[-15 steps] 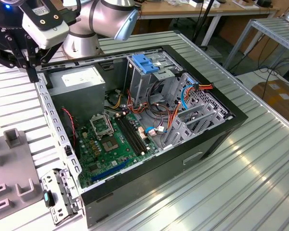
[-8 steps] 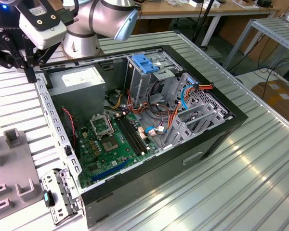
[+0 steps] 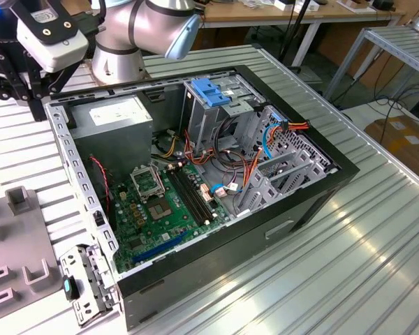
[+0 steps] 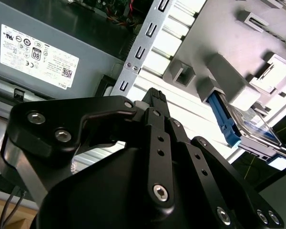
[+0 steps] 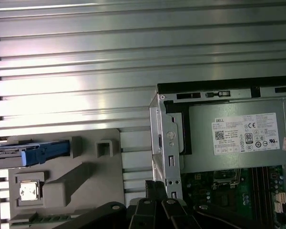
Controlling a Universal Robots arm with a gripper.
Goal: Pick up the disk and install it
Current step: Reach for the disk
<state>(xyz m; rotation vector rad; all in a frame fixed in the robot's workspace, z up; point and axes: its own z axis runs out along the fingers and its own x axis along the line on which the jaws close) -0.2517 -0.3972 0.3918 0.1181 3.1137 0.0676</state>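
Hand (image 5: pixel 161 192), closed on nothing, hangs above the tabletop (image 5: pixel 86 47) by the open computer case (image 5: pixel 169 143); the disk (image 5: pixel 24 153) rests in a grey fixture (image 5: pixel 86 176) nearby.

Table (image 3: pixel 349 272) at exterior view's lower right: free passage. Centre: PC case (image 3: pixel 314 199) open on top, inside crowded w/ cables (image 3: pixel 246 171), metal cage (image 3: pixel 199 122), power box (image 3: pixel 119 118). Grey holder (image 3: pixel 21 241) occupies lower left.
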